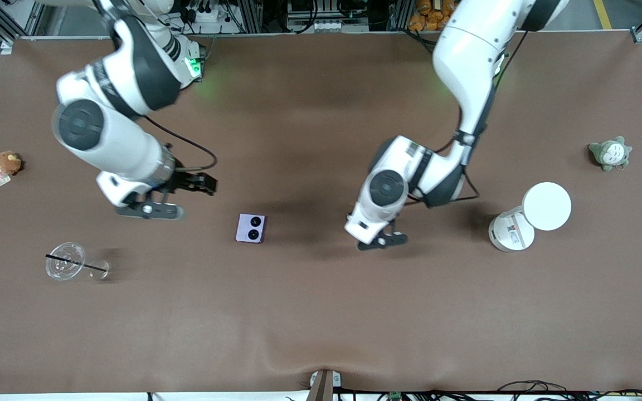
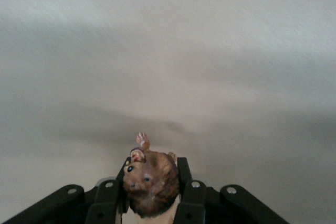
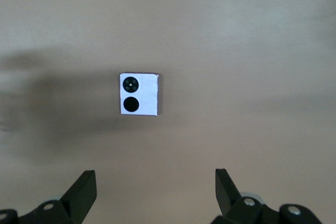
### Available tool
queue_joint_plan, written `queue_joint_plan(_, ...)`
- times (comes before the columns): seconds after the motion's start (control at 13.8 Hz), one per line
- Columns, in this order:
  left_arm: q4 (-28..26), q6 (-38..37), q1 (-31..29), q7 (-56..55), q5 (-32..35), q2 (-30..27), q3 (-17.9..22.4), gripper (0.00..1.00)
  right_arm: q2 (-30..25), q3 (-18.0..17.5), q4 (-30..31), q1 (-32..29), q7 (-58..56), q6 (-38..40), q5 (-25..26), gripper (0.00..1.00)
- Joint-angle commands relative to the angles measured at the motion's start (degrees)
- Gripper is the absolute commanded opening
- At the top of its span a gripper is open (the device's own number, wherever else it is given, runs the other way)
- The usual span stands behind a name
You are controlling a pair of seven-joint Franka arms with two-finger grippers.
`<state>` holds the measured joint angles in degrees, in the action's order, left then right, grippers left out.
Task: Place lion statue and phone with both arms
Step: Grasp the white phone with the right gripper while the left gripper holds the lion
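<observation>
The phone point(image 1: 251, 228) lies flat mid-table, pale lilac with two black circles up; it also shows in the right wrist view point(image 3: 139, 94). My right gripper point(image 1: 208, 184) is open and empty over the bare table, a little toward the right arm's end from the phone; in its own view point(image 3: 153, 177) the phone lies ahead of the fingers. My left gripper point(image 1: 389, 240) is over the table, toward the left arm's end from the phone. In the left wrist view it point(image 2: 154, 165) is shut on the lion statue point(image 2: 152, 183), a reddish-brown figurine. The front view hides the statue.
A round brown plush with a tag point(image 1: 6, 163) lies at the right arm's end. A clear cup with a straw point(image 1: 67, 262) lies nearer the camera there. A white canister point(image 1: 512, 231) with its lid point(image 1: 546, 206) and a grey-green plush point(image 1: 611, 153) are toward the left arm's end.
</observation>
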<state>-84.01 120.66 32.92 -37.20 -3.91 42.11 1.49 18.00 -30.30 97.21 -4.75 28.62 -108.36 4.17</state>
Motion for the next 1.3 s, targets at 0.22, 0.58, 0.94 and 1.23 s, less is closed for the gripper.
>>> queue_joint_plan(0.22,-4.2,-0.2,-7.8,4.9,8.0,-2.8,-0.6,0.00,10.5,0.6,-0.9,5.1,3.3,-9.0,8.0,1.00)
queue_joint_plan(0.58,-7.6,0.7,-15.1,16.3,9.4,-5.0,-0.9,0.00,17.2,0.7,-0.6,7.9,16.4,-13.0,16.4,1.00)
queue_joint_plan(0.94,-13.2,7.0,-19.6,22.0,9.4,-5.8,-0.8,0.00,21.6,0.9,1.0,8.1,25.9,-22.0,22.1,1.00)
queue_joint_plan(1.23,-13.4,7.2,-20.2,26.3,9.4,-6.0,-0.6,0.00,21.8,3.8,6.7,8.9,28.1,-31.2,24.9,1.00)
